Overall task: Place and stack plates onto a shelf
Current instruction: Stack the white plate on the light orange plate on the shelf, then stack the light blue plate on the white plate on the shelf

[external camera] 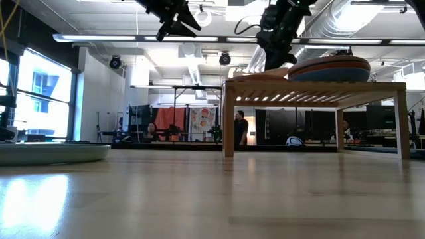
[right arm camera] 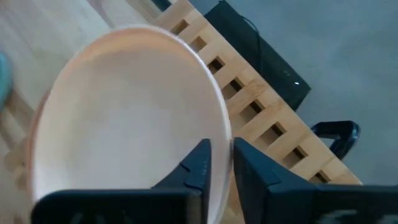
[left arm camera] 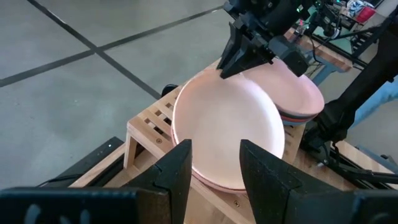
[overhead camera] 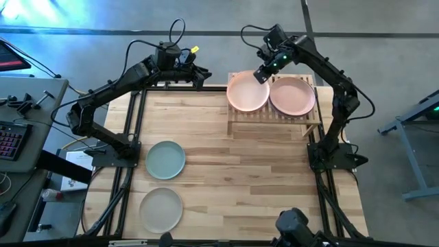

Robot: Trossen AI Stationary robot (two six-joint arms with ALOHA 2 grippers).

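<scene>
A pale cream-pink plate (overhead camera: pixel 247 91) (right arm camera: pixel 130 118) tops the left stack on the bamboo shelf (overhead camera: pixel 274 118). My right gripper (overhead camera: pixel 263 74) (right arm camera: pixel 222 152) is at its far right rim, shut on it. A pink plate (overhead camera: pixel 293 96) tops the right stack, with red-orange and blue rims showing beneath it in the left wrist view. My left gripper (overhead camera: pixel 200 74) (left arm camera: pixel 214 149) hangs open above the table's far edge, left of the shelf, touching nothing. A sage green plate (overhead camera: pixel 165 159) and a beige plate (overhead camera: pixel 161 208) lie flat on the table's near left. My right gripper holds the pale cream-pink plate by its rim (right arm camera: pixel 226 127) on the far right side, pinched with one finger over the inner face and one outside. The fingers come slanting down from the far side. The plate's left part lies on the stack below it (left arm camera: pixel 217 185).
The shelf stands at the table's far right (external camera: pixel 312 89), raised on legs. The plank table (overhead camera: pixel 226 178) has bare wood in the middle and near right. Black frame rails run along both table sides. People and furniture show in the room behind in the low view.
</scene>
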